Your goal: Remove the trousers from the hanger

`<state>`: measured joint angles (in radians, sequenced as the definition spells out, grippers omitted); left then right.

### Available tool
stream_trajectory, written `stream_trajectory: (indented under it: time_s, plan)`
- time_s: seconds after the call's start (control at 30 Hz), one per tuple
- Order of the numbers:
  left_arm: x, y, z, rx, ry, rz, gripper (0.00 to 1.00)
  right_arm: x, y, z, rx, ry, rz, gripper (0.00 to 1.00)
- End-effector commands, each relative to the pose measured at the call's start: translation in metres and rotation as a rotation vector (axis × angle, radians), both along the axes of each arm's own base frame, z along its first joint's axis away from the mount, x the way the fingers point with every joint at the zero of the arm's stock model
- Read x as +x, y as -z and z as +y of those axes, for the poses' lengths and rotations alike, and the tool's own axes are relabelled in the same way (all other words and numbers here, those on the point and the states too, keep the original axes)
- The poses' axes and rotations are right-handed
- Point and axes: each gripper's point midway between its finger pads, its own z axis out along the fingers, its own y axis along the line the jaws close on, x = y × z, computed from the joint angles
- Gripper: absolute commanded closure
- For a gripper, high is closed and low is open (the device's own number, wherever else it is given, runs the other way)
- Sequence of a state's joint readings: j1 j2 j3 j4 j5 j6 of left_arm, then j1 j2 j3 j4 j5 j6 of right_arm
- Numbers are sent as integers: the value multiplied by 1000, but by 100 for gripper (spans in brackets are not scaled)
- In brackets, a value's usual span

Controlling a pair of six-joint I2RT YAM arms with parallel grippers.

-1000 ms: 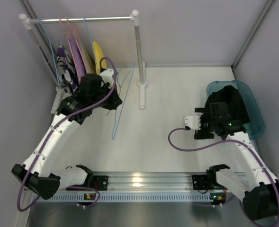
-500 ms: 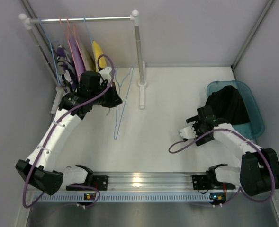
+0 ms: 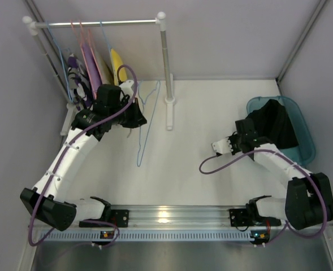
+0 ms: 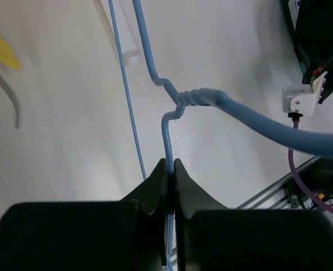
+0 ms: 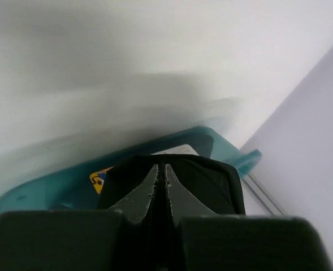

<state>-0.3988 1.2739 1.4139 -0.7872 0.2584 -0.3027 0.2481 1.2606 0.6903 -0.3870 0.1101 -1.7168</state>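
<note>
The light-blue wire hanger is bare and hangs over the table left of centre. My left gripper is shut on its wire. In the left wrist view the jaws pinch the thin wire just below the hanger's twisted neck. The black trousers lie bunched in the teal bin at the right. My right gripper sits just left of the bin, shut with nothing between its fingers. In the right wrist view the shut jaws point at the trousers inside the bin.
A clothes rack stands at the back left with its rail, a post and a foot. Pink hangers, purple garments and a yellow garment hang on it. Walls close in on both sides.
My right gripper has moved down beside the trousers in the bin and shut its jaws. The left gripper and hanger have hardly moved.
</note>
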Motion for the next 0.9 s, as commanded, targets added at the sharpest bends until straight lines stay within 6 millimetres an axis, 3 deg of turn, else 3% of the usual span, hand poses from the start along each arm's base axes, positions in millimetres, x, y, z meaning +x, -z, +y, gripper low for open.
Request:
stream_trajectory:
  time_s: [0.0,0.1,0.2,0.23,0.3,0.37,0.4,0.47,0.5,0.73,0.83,0.87]
  plan:
    - [4,-23,-4,-41,7,-52,100,21,-67,18,110,-4,-171,100]
    - [5,-23,-4,-43,7,-51,100,17,-98,18,197,52,-199,100]
    - [5,-22,-5,-45,7,-48,100,16,-119,1,260,133,-238,100]
    - [5,-22,-5,-47,7,-46,100,16,-123,-17,266,191,-252,100]
    - [6,-22,-6,-49,7,-44,100,18,-127,-33,308,249,-257,100]
    - [6,-22,-6,-52,8,-44,100,19,-126,-69,354,369,-258,100]
    - [6,-23,-7,-54,10,-47,100,18,-121,-92,364,445,-248,100]
    - [7,-25,-7,-58,11,-52,100,16,-115,-108,419,518,-222,100]
    - [7,-25,-7,-61,11,-52,100,12,-112,-126,431,580,-216,100]
    - [3,-31,-9,-67,44,-69,100,-16,-50,-171,559,818,-13,100]
    - [3,-30,-8,-48,53,-72,100,-27,-30,-174,577,883,62,86]
    - [2,-30,-7,-41,56,-74,100,-28,-29,-174,583,891,65,72]
